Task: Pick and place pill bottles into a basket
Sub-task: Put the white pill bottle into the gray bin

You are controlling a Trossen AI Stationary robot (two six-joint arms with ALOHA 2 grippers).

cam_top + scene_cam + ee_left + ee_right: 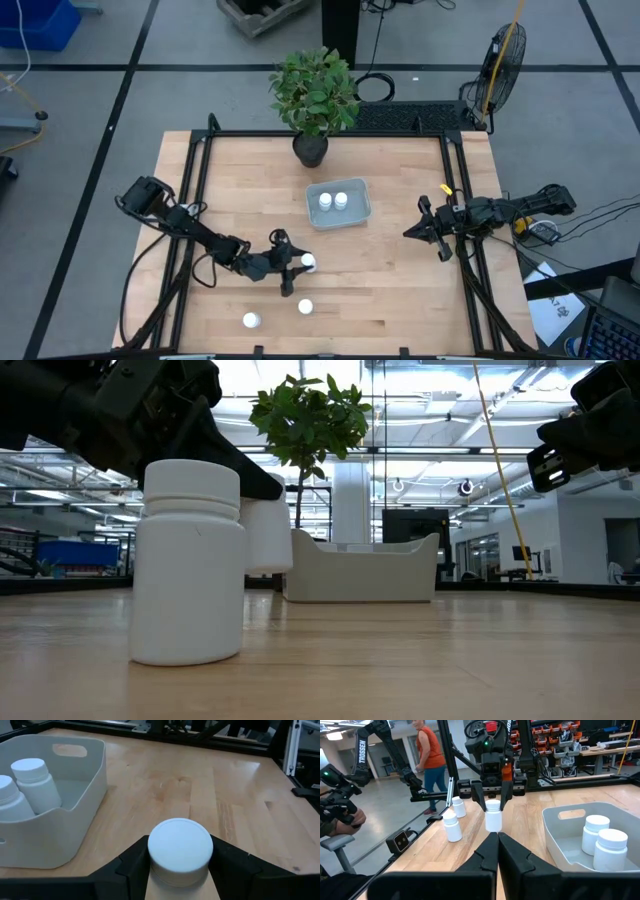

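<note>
left arm stretches in low from about 10 o'clock across the wooden bench (400, 290), elbow bent, wrist pointing toward 3 o'clock. its left claw (296, 266) is clamped on a small white cylindrical plastic pill bottle (309, 263), one finger (125, 870) on each side of the cap, bottle held upright and lifted just clear of the bench surface.

the shallow pale grey-blue plastic basket (362, 213) sits at roughly 1 o'clock from that claw, near but apart, with two more white bottles (333, 201) standing inside it.

two other white pill bottles (278, 314) stand on the bench near the front edge, around 6 o'clock from the claw.

right arm waits out at the 3 o'clock side, right claw (412, 229) pressed together and holding nothing, aimed back toward the centre.
</note>
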